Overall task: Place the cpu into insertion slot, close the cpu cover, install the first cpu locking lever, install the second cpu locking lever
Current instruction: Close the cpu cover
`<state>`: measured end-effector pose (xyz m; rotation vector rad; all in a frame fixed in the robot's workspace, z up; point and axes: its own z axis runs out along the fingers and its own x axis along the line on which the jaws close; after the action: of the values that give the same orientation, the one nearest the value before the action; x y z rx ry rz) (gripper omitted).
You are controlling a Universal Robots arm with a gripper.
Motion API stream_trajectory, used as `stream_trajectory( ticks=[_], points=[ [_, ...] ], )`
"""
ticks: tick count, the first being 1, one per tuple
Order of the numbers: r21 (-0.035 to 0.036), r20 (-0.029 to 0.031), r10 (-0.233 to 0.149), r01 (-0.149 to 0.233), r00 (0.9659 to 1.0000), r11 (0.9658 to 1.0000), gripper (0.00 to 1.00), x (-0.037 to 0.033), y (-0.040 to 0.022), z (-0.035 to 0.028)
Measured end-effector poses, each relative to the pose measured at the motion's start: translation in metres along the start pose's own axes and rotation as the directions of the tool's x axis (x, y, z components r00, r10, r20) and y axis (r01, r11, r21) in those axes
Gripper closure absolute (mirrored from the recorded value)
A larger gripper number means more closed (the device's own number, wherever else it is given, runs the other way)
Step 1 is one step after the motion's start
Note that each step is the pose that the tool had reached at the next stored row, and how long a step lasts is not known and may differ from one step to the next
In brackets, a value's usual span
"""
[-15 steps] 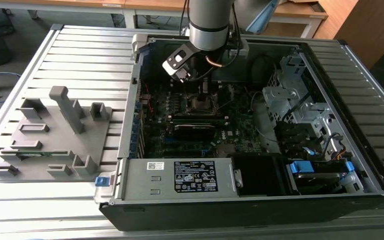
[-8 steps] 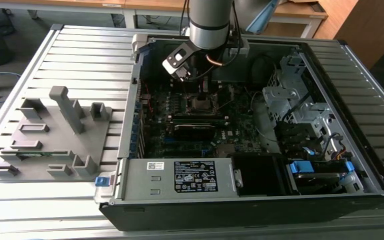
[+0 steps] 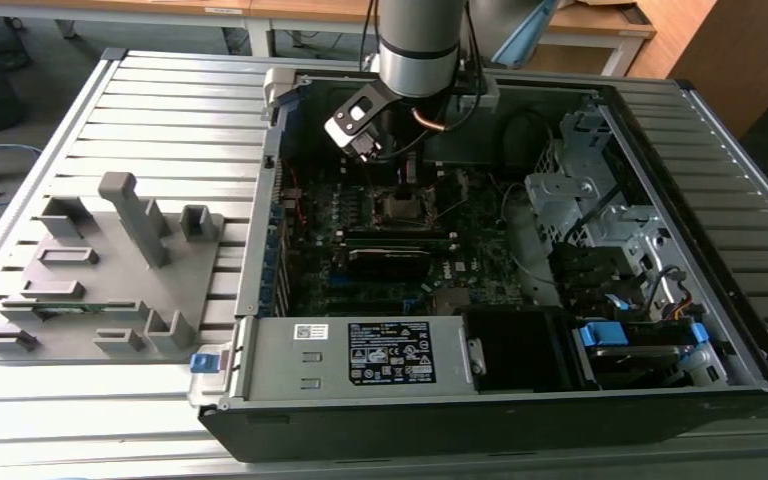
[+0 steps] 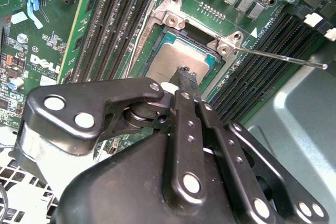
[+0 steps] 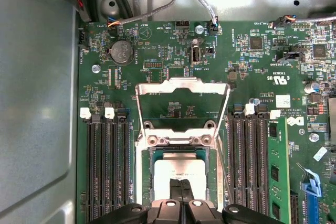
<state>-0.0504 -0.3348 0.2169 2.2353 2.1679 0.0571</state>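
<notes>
Exterior view: the arm (image 3: pixel 418 40) reached down into the open computer case (image 3: pixel 704 250), with the gripper (image 3: pixel 403 180) just above the insertion slot (image 3: pixel 406 208) on the motherboard; a grey fixture tray (image 3: pixel 104 270) lay on the exterior view's left, well apart. Second wrist view: the gripper (image 4: pixel 185 77) had its fingers (image 4: pixel 188 85) brought together, tips directly over the cpu (image 4: pixel 170 60); contact could not be confirmed. The cpu lay flat in the insertion slot (image 4: pixel 157 38), and a thin locking lever (image 4: pixel 278 59) stood unlatched beside it. First wrist view: the closed gripper (image 5: pixel 181 184) overlapped the near edge of the cpu (image 5: pixel 178 167), which was seated in the slot. The cpu cover (image 5: pixel 182 83) stood raised open beyond it, between the memory slots (image 5: pixel 105 166).
</notes>
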Motion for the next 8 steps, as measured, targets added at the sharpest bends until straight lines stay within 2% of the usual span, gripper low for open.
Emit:
stream_trajectory(
  ticks=[8],
  points=[
    [-0.0002, -0.0003, 0.000, 0.000, 1.0000, 1.0000, 0.90, 0.0001, 0.0002, -0.0051]
  ],
)
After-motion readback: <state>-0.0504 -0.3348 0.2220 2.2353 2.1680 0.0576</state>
